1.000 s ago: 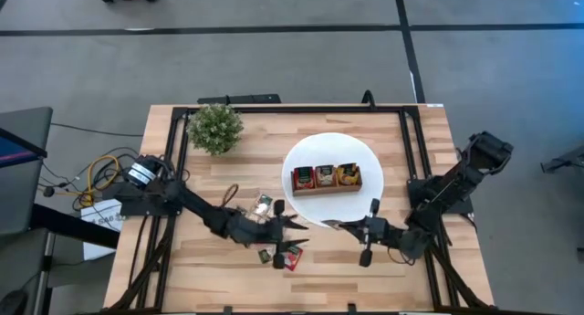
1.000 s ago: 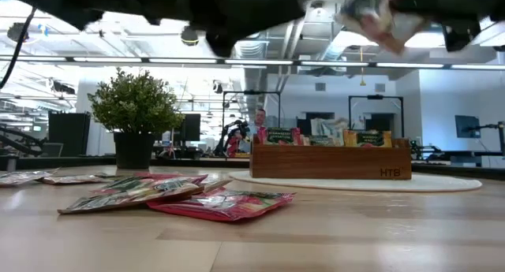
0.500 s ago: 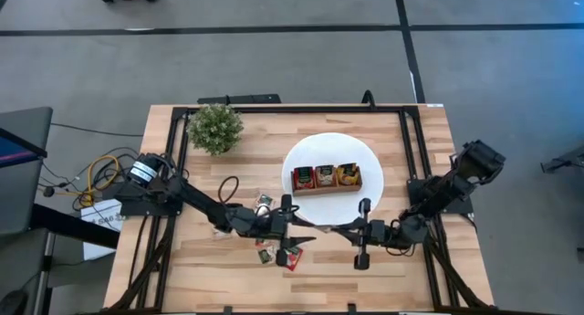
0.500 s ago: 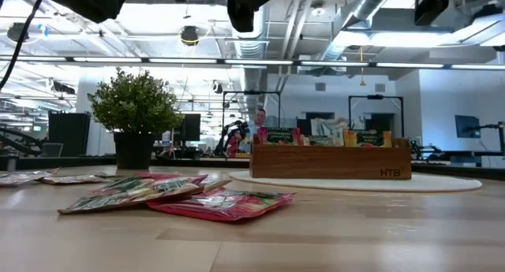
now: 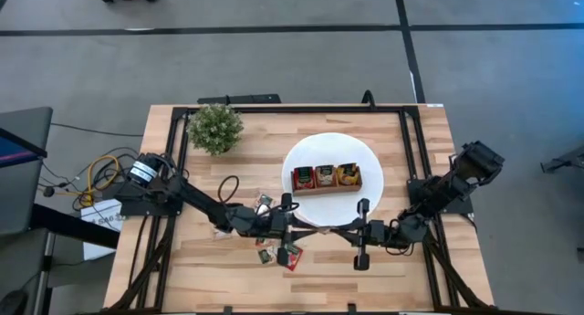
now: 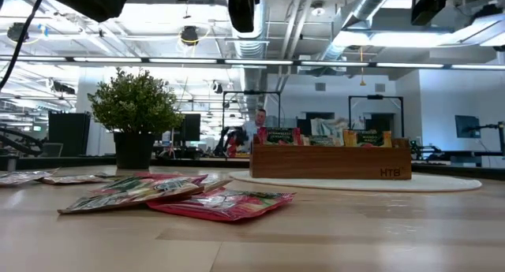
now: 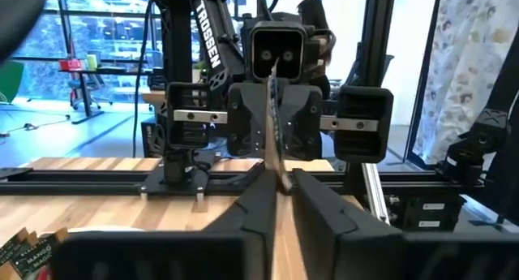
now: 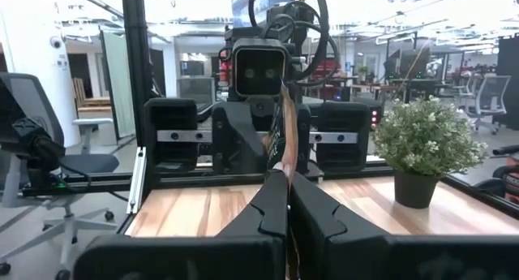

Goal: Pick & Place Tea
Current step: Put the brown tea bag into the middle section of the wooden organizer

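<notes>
One tea sachet (image 5: 324, 229) hangs in the air between my two grippers, in front of the white plate (image 5: 301, 160). It shows edge-on as a thin strip in the left wrist view (image 7: 272, 126) and the right wrist view (image 8: 285, 134). My left gripper (image 5: 301, 231) (image 7: 280, 178) and my right gripper (image 5: 345, 231) (image 8: 289, 176) face each other, each shut on it. Several loose sachets (image 5: 274, 251) (image 6: 221, 203) lie flat on the table below the left gripper. My left gripper pinches the sachet's near end (image 7: 276, 162) between its two fingers, coming level from the table's left. The sachet stands on edge, clear of the table. My right gripper pinches the opposite end (image 8: 284, 162) between its two fingers, level from the table's right.
The wooden three-compartment tray (image 5: 326, 177) (image 6: 330, 160) stands on the plate with sachets upright in it. A potted plant (image 5: 215, 128) (image 6: 136, 106) stands at the far left. Black frame rails (image 5: 411, 141) run along the table's edges.
My right gripper has carried the sachet toward the table's left and tipped up to level. My left gripper has risen from the loose sachets, gone toward the right gripper, and shut on the sachet's free end.
</notes>
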